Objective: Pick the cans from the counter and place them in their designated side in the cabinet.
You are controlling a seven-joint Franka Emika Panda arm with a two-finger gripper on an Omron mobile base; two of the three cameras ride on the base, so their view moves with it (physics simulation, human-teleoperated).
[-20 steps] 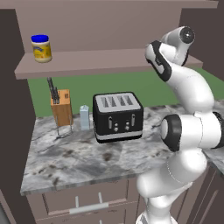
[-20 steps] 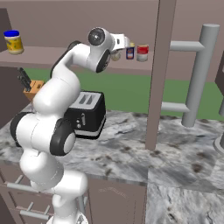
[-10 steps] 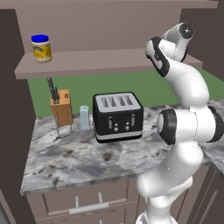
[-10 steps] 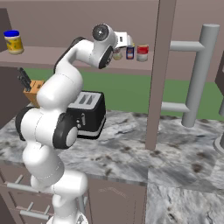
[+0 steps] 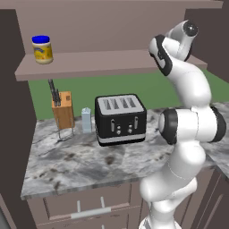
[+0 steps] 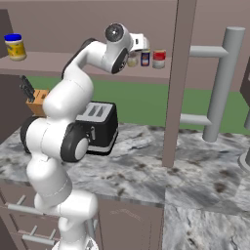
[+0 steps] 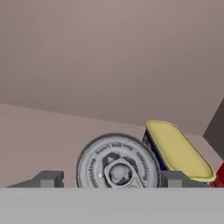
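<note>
We judge the task close to finished: both cans stand on the cabinet [image 6: 58, 63] shelf rather than on the counter [image 6: 205, 171], and we see no tin left on the marbled stone. In the right base view the round can [image 6: 132, 59] sits at the right-hand part of the shelf board, with the boxy dark-blue can [image 6: 145, 57] just beside it at its three o'clock and a red-and-white can [image 6: 159, 58] next along, near the upright post. The hand view looks down on the same pair: the round can [image 7: 118, 166], pull-tab lid up, lies between the two finger tips, and the dark-blue can [image 7: 177, 151] with its yellow top is touching or nearly touching it at about two o'clock. The gripper [image 7: 111, 178] has its jaws spread wider than the round can, a tip standing off each side, so we read it as let go, not clamped; what seems left is to draw the hand back clear of the shelf without nudging the tins. As for what the cabinet holds otherwise, a yellow jar [image 5: 42, 49] with a blue lid stands alone at the far left end, well apart from the three cans. On the counter below we see a toaster [image 5: 120, 118], a knife block [image 5: 62, 109] and a small pale bottle [image 5: 86, 120].
</note>
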